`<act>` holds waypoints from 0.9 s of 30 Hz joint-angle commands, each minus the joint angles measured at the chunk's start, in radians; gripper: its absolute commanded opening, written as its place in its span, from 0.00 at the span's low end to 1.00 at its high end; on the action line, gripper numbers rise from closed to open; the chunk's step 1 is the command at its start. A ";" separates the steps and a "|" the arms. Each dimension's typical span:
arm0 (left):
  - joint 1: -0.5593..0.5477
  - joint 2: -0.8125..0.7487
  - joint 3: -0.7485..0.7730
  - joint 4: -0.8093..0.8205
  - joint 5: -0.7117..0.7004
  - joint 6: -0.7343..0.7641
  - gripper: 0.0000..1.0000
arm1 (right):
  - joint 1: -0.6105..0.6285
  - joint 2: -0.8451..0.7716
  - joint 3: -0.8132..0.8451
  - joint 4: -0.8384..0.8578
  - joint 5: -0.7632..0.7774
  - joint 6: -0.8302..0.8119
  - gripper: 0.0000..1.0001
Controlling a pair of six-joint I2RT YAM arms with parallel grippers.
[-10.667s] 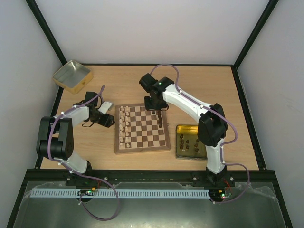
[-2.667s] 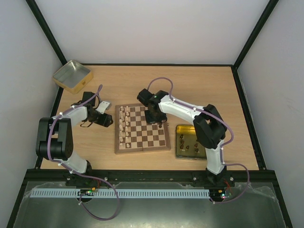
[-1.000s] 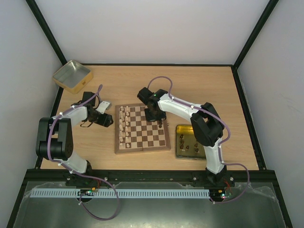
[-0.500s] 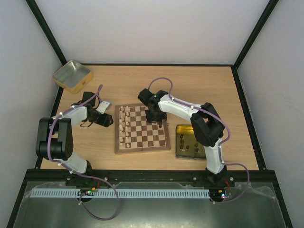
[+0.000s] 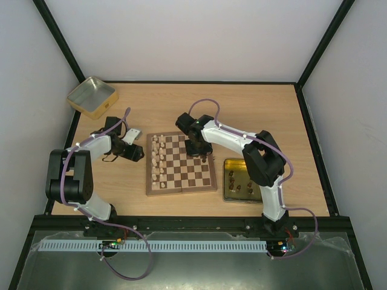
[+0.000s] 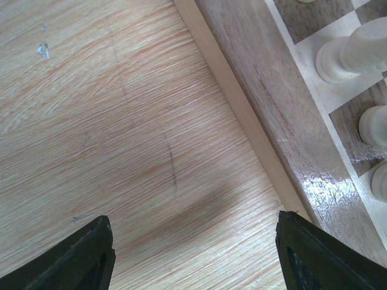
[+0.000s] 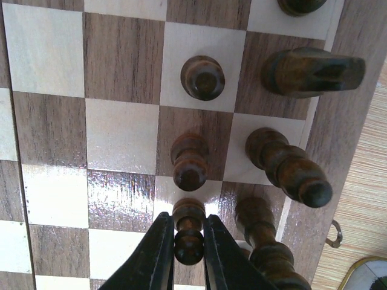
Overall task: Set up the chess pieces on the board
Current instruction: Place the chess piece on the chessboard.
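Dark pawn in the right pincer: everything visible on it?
The dark pawn is glossy turned brown wood with a round head, a collar and a wider base. It stands upright, pinched on both sides by the right pincer, over the board, in line with another dark pawn. Whether its base rests on the square is hidden.

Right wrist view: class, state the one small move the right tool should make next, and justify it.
Probably open the right tool and lift away: it pinches a dark pawn that seems set in line with two other dark pawns on the board.
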 commanded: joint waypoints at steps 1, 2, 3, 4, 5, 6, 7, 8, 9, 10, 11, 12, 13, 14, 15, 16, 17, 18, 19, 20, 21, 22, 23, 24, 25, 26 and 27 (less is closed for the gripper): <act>0.006 -0.025 -0.010 -0.013 0.018 0.003 0.73 | -0.004 -0.024 0.000 -0.001 -0.001 -0.005 0.13; 0.005 -0.025 -0.010 -0.012 0.018 0.003 0.73 | -0.003 -0.024 0.001 -0.002 0.000 -0.005 0.13; 0.005 -0.026 -0.010 -0.012 0.019 0.003 0.73 | -0.004 -0.023 0.004 -0.003 0.002 -0.005 0.14; 0.006 -0.026 -0.010 -0.014 0.018 0.003 0.73 | -0.004 -0.023 0.006 -0.004 0.001 -0.005 0.15; 0.005 -0.026 -0.010 -0.014 0.019 0.004 0.73 | -0.004 -0.023 0.007 -0.004 0.001 -0.005 0.16; 0.006 -0.026 -0.010 -0.014 0.019 0.005 0.73 | -0.004 -0.023 0.009 -0.004 0.001 -0.005 0.17; 0.005 -0.026 -0.010 -0.014 0.020 0.004 0.73 | -0.004 -0.024 0.009 -0.004 0.001 -0.005 0.17; 0.006 -0.026 -0.010 -0.014 0.020 0.005 0.73 | -0.004 -0.023 0.011 -0.004 0.001 -0.004 0.18; 0.005 -0.026 -0.010 -0.015 0.020 0.005 0.73 | -0.004 -0.024 0.015 -0.004 0.000 -0.003 0.18; 0.005 -0.027 -0.011 -0.014 0.020 0.005 0.73 | -0.004 -0.024 0.016 -0.006 -0.002 -0.004 0.18; 0.006 -0.028 -0.011 -0.015 0.020 0.004 0.73 | -0.003 -0.024 0.016 -0.006 -0.003 -0.002 0.18; 0.006 -0.027 -0.011 -0.014 0.020 0.004 0.73 | -0.004 -0.024 0.016 -0.008 -0.003 -0.002 0.18; 0.007 -0.028 -0.010 -0.014 0.021 0.004 0.73 | -0.004 -0.025 0.016 -0.010 -0.003 -0.002 0.18; 0.005 -0.027 -0.010 -0.014 0.021 0.005 0.73 | -0.003 -0.026 0.016 -0.010 -0.001 -0.002 0.18; 0.005 -0.026 -0.010 -0.014 0.021 0.006 0.73 | -0.003 -0.027 0.016 -0.012 -0.001 0.000 0.18; 0.006 -0.026 -0.010 -0.015 0.021 0.005 0.73 | -0.004 -0.030 0.038 -0.013 -0.002 0.000 0.19; 0.005 -0.026 -0.010 -0.014 0.021 0.005 0.73 | -0.004 -0.030 0.042 -0.013 -0.005 0.000 0.18; 0.005 -0.025 -0.010 -0.014 0.021 0.006 0.73 | -0.004 -0.031 0.044 -0.015 -0.005 0.001 0.19; 0.006 -0.025 -0.010 -0.015 0.021 0.006 0.73 | -0.004 -0.033 0.047 -0.016 -0.003 0.001 0.19; 0.006 -0.025 -0.010 -0.015 0.021 0.005 0.73 | -0.004 -0.033 0.049 -0.019 -0.004 0.001 0.19; 0.006 -0.027 -0.011 -0.015 0.022 0.005 0.73 | -0.003 -0.033 0.050 -0.019 -0.005 0.003 0.19; 0.006 -0.029 -0.012 -0.016 0.022 0.005 0.73 | -0.004 -0.036 0.051 -0.020 -0.005 0.004 0.19; 0.006 -0.028 -0.011 -0.016 0.023 0.005 0.73 | -0.004 -0.038 0.053 -0.020 -0.007 0.005 0.19; 0.006 -0.029 -0.012 -0.015 0.022 0.006 0.73 | -0.003 -0.039 0.056 -0.021 -0.008 0.006 0.19; 0.007 -0.031 -0.011 -0.015 0.023 0.005 0.73 | -0.004 -0.038 0.057 -0.022 -0.009 0.007 0.19; 0.007 -0.031 -0.012 -0.016 0.023 0.005 0.73 | -0.004 -0.039 0.060 -0.026 -0.005 0.007 0.19; 0.007 -0.031 -0.011 -0.015 0.023 0.006 0.73 | -0.004 -0.040 0.063 -0.030 0.003 0.007 0.19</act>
